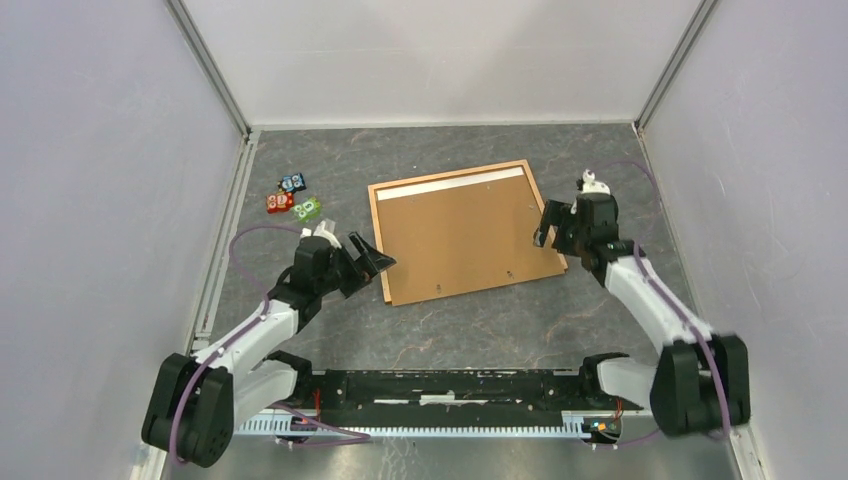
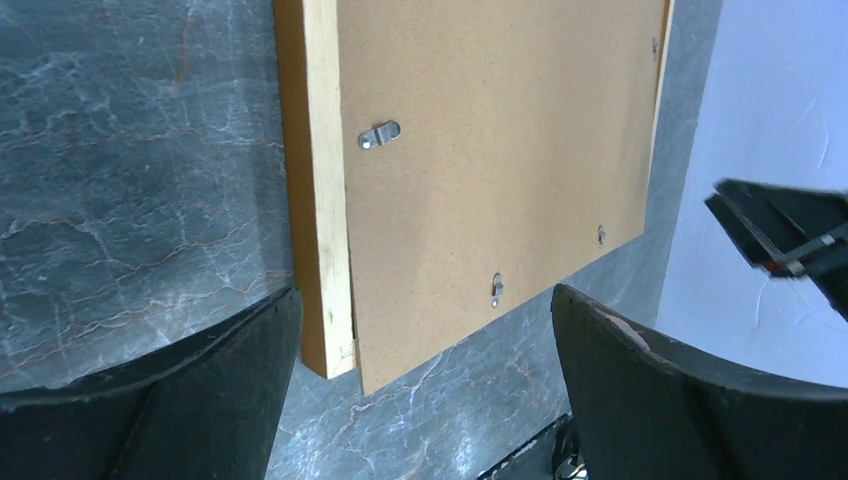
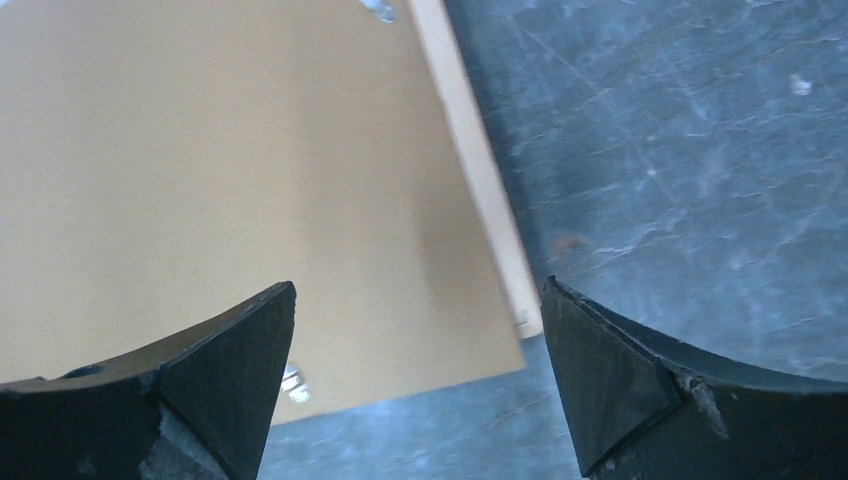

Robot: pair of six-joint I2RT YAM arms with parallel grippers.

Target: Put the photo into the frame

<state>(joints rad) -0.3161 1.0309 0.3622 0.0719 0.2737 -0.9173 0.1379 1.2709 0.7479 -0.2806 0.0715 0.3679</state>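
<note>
**Both grippers at the frame, seen from above and from each wrist.** The left gripper point(image 1: 368, 265) stands with its jaws fully apart and holds nothing. Its wrist view shows the 2 fingers point(image 2: 620, 380) straddling the near-left corner of the frame point(image 1: 465, 235) without touching it. The right gripper point(image 1: 547, 226) is likewise spread wide and empty, poised over the frame's right edge near its near-right corner; its fingers point(image 3: 230, 370) are also clear of the wood.

The frame lies face down near the middle of the table point(image 1: 480, 320), its brown backboard point(image 2: 500, 150) uppermost. At the near-left corner the board juts past the wooden rim point(image 2: 320, 200), so it sits skewed, not seated in its recess. At least 3 turn clips point(image 2: 379, 134) are visible on the board; whether any is latched cannot be told.

A white strip point(image 1: 450, 184) shows along the far edge, beyond the board. This is probably the white back of the photo, whose printed side appears in no view. A cluster of small toy blocks point(image 1: 292, 197) lies well apart to the left.

**Progress (judged).** The photo seems already laid inside. Squaring the board into the rim and turning the clips appear to remain.
</note>
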